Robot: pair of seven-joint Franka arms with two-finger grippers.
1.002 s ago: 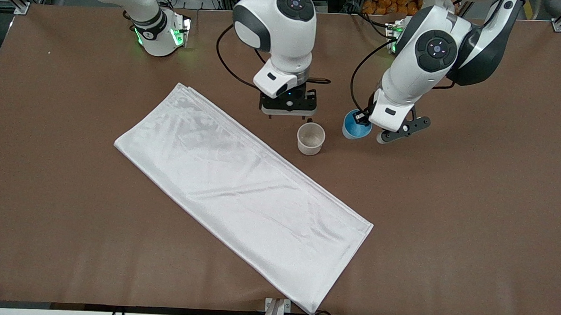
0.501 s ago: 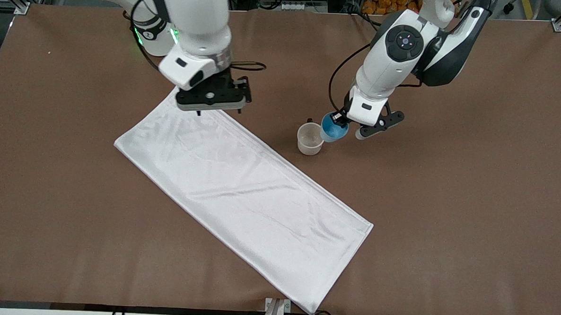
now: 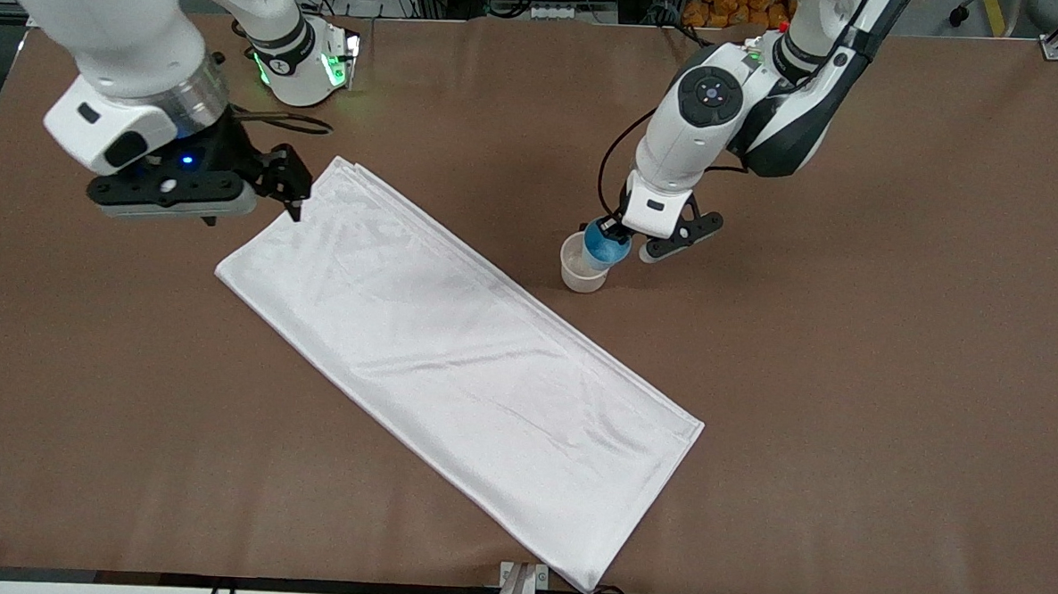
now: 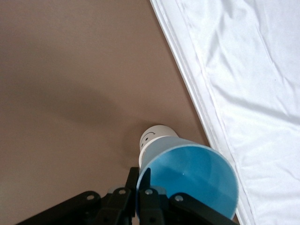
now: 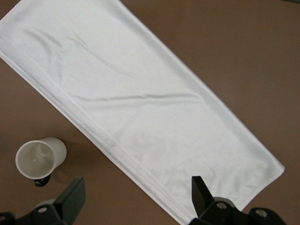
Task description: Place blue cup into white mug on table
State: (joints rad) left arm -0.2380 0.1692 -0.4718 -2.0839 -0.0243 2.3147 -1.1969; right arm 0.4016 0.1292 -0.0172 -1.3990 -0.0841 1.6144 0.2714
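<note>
Transport step: my left gripper [image 3: 625, 241] clamps the blue cup [image 3: 604, 244] over the white mug [image 3: 581, 265], toward its one o'clock rim; next I centre and lower. My right gripper [image 3: 252, 197] waits spread apart over the table [image 3: 848, 347] beside the cloth [image 3: 455, 365].

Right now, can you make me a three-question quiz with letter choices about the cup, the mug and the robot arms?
1. Where is the blue cup?
A. lying on the white cloth
B. in the left gripper, over the white mug
C. standing on the table by the right arm's base

2. How many cups and mugs are there altogether?
A. two
B. three
C. four

3. What is the right gripper doing?
A. squeezing the mug
B. holding the cloth up
C. open, holding nothing

Answers: 1 B, the front view shows the cup at the left gripper just above the mug's rim. 2 A, one blue cup and one white mug. 3 C, its wrist view shows its fingers spread with nothing between them.
</note>
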